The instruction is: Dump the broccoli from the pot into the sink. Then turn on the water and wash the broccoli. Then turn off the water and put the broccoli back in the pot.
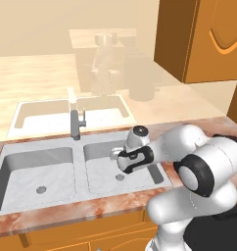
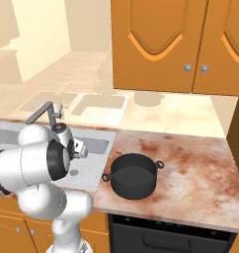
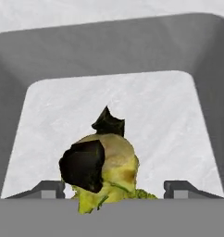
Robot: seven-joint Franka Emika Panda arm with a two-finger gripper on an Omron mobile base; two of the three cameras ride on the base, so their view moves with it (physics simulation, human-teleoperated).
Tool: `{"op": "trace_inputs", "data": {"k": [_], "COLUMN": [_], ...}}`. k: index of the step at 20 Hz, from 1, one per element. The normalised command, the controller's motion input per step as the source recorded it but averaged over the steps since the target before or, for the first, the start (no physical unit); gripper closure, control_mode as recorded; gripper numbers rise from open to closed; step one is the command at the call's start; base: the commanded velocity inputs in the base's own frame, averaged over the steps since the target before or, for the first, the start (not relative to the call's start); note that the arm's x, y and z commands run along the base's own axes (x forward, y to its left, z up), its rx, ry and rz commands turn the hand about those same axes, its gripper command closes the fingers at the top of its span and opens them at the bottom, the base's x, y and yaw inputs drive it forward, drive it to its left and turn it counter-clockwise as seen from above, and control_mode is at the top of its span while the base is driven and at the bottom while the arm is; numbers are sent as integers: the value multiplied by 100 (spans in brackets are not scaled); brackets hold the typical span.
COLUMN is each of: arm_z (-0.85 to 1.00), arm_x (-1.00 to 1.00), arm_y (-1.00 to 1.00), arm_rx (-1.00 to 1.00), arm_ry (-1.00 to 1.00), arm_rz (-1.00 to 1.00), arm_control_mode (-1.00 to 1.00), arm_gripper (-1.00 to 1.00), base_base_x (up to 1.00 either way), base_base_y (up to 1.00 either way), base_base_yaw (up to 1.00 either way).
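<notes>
Kitchen, left base view: reddish marbled counter [image 1: 66, 218] runs along the front, with orange cabinets above at the right and a pale cream room behind.
Sink, left base view: grey double-basin sink [image 1: 79, 147] sits in the counter, its upright faucet [image 1: 76, 123] at the back between the two basins.
Arm, left base view: the white arm reaches in from the lower right, and the gripper [image 1: 115, 156] hangs over the right basin; from here I cannot tell how its fingers stand.
Pot, right base view: black pot [image 2: 133, 175] stands upright on the counter just right of the sink, and what I can see of its inside is dark.
Gripper, right base view: it is over the basin nearest the pot, close to the faucet.
Broccoli, hand view: yellow-green broccoli [image 3: 109, 173] sits low between the two finger tips [image 3: 46, 189], over the pale basin floor, with dark patches on its near side.
Grip, hand view: the tips stand wide on either side of the floret without touching it, so the hand is released.
</notes>
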Motion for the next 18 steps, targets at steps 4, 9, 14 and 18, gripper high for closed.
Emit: {"op": "trace_inputs", "data": {"k": [4, 9, 14, 18], "arm_z": [100, 88, 59, 20], "arm_x": [46, 0, -40, -49], "arm_y": [0, -30, -71, -82], "arm_rx": [4, -1, -5, -5], "arm_ry": [0, 5, 6, 9], "arm_rz": [-18, -22, -21, -15], "arm_control_mode": [-100, -100, -100, -100], "arm_gripper": [100, 100, 100, 100], "base_base_x": [0, 0, 0, 0], "base_base_y": [0, 0, 0, 0], "base_base_yaw": [0, 0, 0, 0]}}
